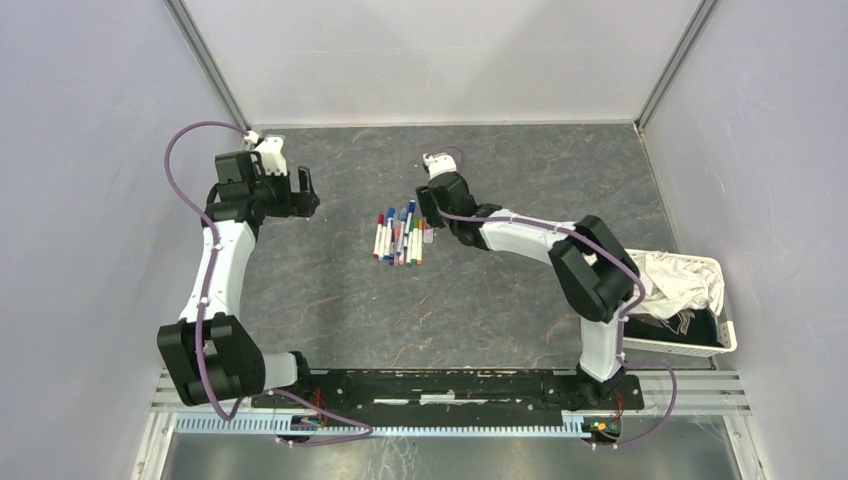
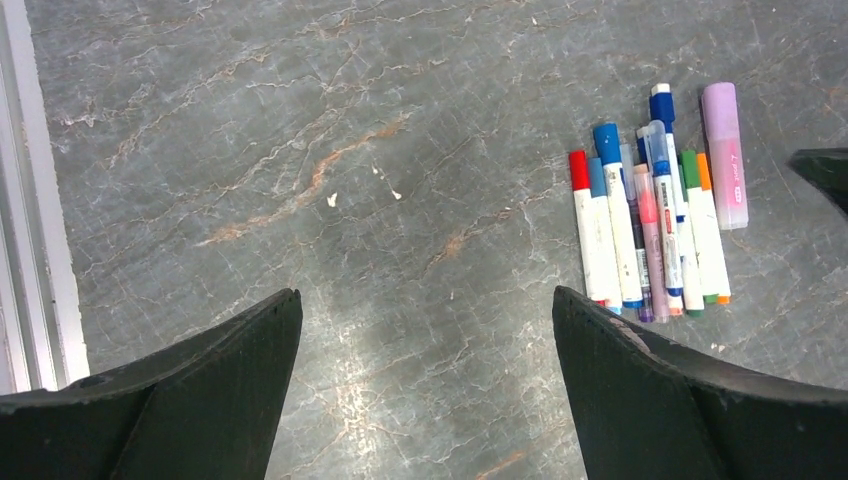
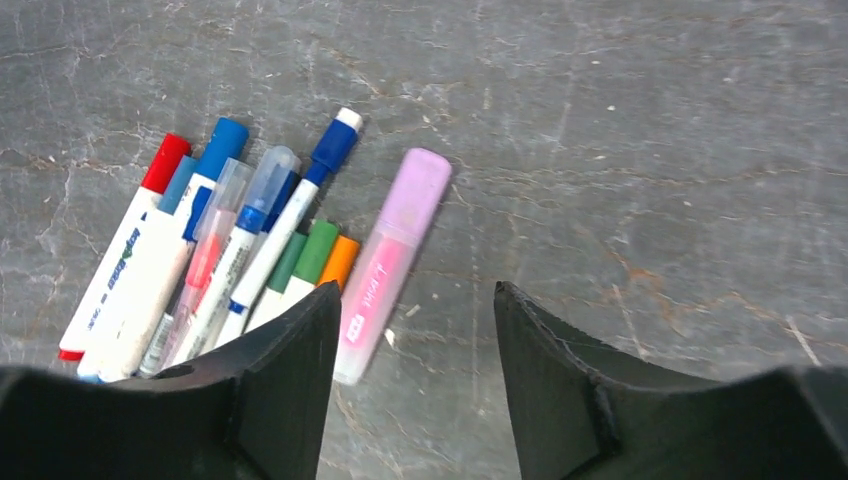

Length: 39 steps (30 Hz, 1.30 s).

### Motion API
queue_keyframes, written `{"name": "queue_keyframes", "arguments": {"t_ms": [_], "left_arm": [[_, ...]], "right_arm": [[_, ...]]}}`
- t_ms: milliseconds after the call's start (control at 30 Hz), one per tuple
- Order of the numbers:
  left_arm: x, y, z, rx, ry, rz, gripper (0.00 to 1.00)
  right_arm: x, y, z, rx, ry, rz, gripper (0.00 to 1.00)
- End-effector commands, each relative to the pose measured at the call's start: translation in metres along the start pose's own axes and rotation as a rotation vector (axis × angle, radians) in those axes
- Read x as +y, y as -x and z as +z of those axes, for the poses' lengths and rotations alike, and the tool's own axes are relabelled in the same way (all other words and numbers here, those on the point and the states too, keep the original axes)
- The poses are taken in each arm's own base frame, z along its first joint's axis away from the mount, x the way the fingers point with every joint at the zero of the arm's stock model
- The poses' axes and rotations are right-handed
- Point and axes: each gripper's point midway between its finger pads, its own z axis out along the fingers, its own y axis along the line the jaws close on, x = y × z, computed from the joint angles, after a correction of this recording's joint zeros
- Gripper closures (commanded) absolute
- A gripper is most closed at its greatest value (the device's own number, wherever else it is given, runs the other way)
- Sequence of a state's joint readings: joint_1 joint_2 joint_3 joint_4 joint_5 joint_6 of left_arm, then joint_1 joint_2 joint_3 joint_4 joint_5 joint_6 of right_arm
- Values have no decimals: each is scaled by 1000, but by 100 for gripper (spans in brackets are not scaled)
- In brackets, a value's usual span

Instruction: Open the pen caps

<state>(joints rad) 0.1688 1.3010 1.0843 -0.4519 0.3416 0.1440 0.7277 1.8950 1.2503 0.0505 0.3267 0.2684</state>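
Observation:
Several pens (image 1: 400, 238) lie side by side mid-table, caps on: red (image 3: 165, 163), blue (image 3: 222, 145), green (image 3: 318, 248) and orange (image 3: 340, 260). The thicker pale pink pen (image 3: 395, 255) lies at the right of the bunch. My right gripper (image 3: 415, 295) is low over it, jaws apart, with the pink pen's near end just inside, beside the left finger (image 3: 300, 340); nothing is gripped. My left gripper (image 2: 428, 300) stands wide open over bare table, left of the pens (image 2: 640, 230). From above, the left gripper (image 1: 305, 192) is well apart from the bunch and the right gripper (image 1: 428, 212) is at its far right end.
A white basket (image 1: 730, 335) with crumpled cloth (image 1: 670, 280) stands at the right edge beside the right arm. Grey walls close in the table at the back and both sides. A metal rail (image 2: 25, 200) runs along the left of the left wrist view.

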Motion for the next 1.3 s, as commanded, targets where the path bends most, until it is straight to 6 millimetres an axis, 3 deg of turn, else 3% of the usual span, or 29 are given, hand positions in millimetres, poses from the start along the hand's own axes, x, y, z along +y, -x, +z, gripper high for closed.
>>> {"name": "queue_keyframes", "arguments": {"t_ms": [0, 100, 267, 567, 800, 1067, 1267], "left_arm": [[-1, 11, -7, 17, -27, 48, 0], [-2, 7, -6, 35, -31, 46, 0], [-8, 5, -7, 48, -67, 36, 0], [-16, 5, -11, 85, -117, 35, 0], [-20, 7, -14, 85, -136, 36, 0], [-30, 9, -14, 104, -206, 31, 0], [-42, 8, -18, 107, -272, 41, 0]], "right_arm": [[4, 7, 20, 10, -40, 16, 39], [11, 5, 32, 19, -26, 22, 43], [17, -17, 47, 87, -16, 21, 45], [18, -47, 58, 148, -17, 25, 49], [8, -64, 41, 168, -19, 13, 57], [-4, -76, 5, 159, 20, -42, 49], [1, -71, 4, 146, 63, -82, 53]]}}
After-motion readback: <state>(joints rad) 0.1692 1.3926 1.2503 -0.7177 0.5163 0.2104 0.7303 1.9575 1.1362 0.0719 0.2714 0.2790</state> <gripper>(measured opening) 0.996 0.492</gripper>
